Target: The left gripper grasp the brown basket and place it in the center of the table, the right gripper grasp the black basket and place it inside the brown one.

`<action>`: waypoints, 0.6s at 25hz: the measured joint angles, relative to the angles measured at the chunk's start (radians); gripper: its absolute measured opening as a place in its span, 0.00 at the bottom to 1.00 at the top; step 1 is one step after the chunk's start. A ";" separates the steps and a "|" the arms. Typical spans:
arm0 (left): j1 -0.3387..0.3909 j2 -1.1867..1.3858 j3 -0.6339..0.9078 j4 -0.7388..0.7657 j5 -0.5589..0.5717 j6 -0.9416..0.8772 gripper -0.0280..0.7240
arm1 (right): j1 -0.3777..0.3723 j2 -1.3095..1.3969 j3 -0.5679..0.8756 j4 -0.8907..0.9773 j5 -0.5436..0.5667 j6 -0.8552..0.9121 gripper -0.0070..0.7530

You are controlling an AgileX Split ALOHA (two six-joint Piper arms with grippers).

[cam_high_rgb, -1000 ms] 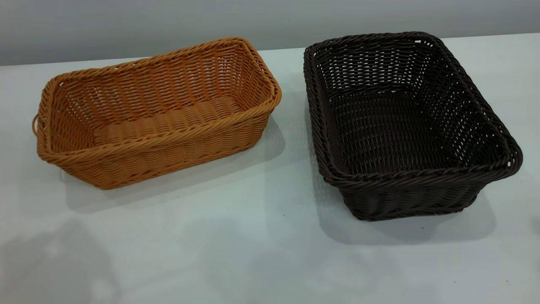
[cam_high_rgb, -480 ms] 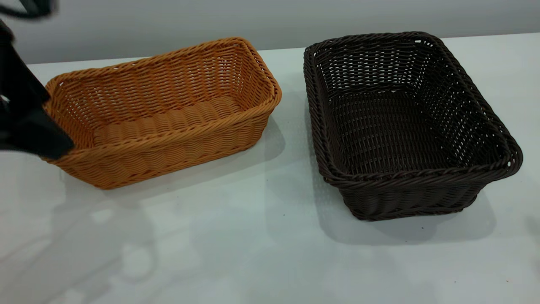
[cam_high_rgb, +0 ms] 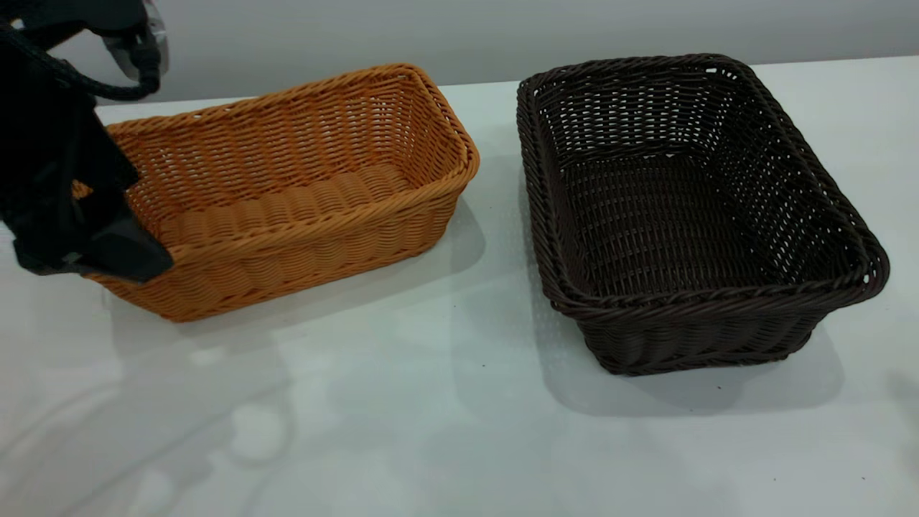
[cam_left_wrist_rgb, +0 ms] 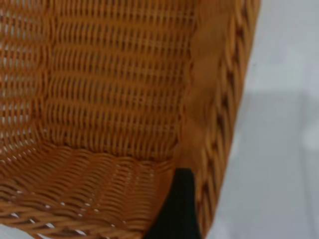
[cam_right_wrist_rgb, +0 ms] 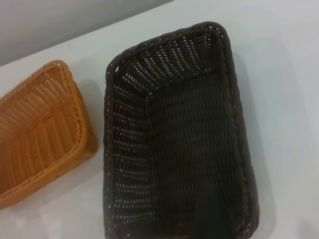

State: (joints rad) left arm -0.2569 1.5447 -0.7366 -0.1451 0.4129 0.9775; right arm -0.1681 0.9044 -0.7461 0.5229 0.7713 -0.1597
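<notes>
The brown basket [cam_high_rgb: 287,194] stands on the left of the white table [cam_high_rgb: 445,431]. The black basket [cam_high_rgb: 682,215] stands to its right, apart from it. My left gripper [cam_high_rgb: 108,251] is at the brown basket's left end, by the near-left corner, open. One black finger [cam_left_wrist_rgb: 177,209] is above the basket close to the braided rim [cam_left_wrist_rgb: 222,124]; the other finger is out of view. My right gripper is outside the exterior view. In its wrist view it shows only as a dark blur [cam_right_wrist_rgb: 212,211] over the black basket [cam_right_wrist_rgb: 174,139], high above it.
A grey wall runs behind the table. A bare strip of table [cam_high_rgb: 495,215] lies between the two baskets, and open tabletop lies in front of them. The brown basket's end also shows in the right wrist view [cam_right_wrist_rgb: 40,129].
My left arm has come in from the left edge and moved right and down over the brown basket's left end. Neither basket has moved.
</notes>
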 joint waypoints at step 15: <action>-0.046 0.168 0.000 -0.004 -0.191 0.049 0.82 | 0.000 0.000 0.000 -0.002 0.007 -0.003 0.61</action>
State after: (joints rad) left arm -0.3026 1.7127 -0.7366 -0.1491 0.2220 1.0269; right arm -0.1681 0.9044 -0.7461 0.5209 0.7781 -0.1628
